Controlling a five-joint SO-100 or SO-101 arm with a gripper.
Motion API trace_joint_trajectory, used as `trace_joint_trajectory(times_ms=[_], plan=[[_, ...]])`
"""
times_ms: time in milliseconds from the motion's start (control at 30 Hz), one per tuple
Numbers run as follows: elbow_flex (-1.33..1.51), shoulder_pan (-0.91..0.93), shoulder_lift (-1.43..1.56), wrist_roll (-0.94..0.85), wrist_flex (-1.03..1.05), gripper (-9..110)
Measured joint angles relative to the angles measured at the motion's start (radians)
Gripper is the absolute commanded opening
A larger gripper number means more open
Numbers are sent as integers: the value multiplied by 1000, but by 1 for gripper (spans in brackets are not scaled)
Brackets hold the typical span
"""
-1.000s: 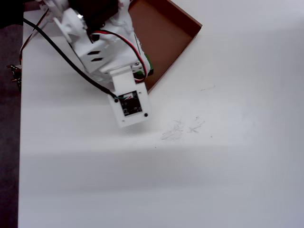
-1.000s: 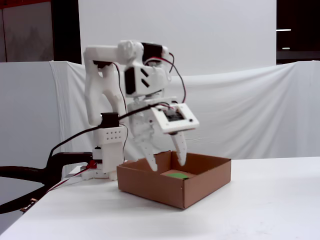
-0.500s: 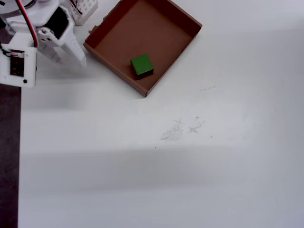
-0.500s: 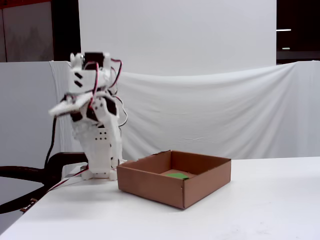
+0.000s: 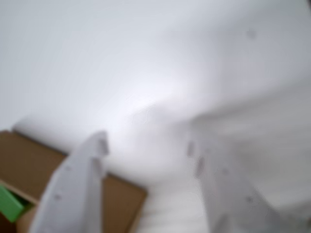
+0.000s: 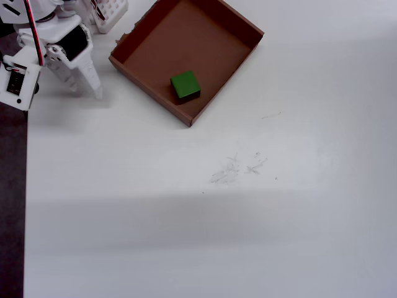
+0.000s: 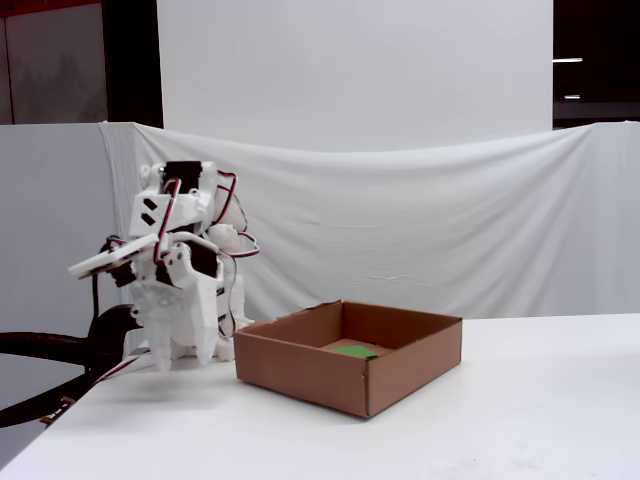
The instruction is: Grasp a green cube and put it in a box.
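The green cube [image 6: 185, 85] lies flat on the floor of the brown cardboard box [image 6: 211, 37], near its lower corner in the overhead view. In the fixed view only the green cube's top [image 7: 354, 351] shows over the box wall [image 7: 310, 375]. My gripper [image 6: 87, 92] hangs left of the box, apart from it, open and empty. The fixed view shows the gripper [image 7: 183, 358] pointing down at the table beside the arm's base. In the blurred wrist view the gripper [image 5: 146, 145] has both fingers wide apart, with a box corner [image 5: 121, 204] and the cube's edge [image 5: 9, 204] at lower left.
A white lattice piece [image 6: 108, 9] stands by the arm's base at the top left. The table's left edge [image 6: 26, 186] runs close beside the arm. Faint scuff marks [image 6: 236, 167] lie mid-table. A white cloth [image 7: 450, 240] hangs behind the table.
The arm has drawn back from over the box to the left and folded down beside its base. The cube stays lying in the box.
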Motion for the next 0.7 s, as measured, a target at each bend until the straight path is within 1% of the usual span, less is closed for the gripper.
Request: trace_joint_trajectory(times_ms=[333, 700], plan=[[0, 46, 0, 2, 0, 22], [0, 48, 0, 2, 0, 22]])
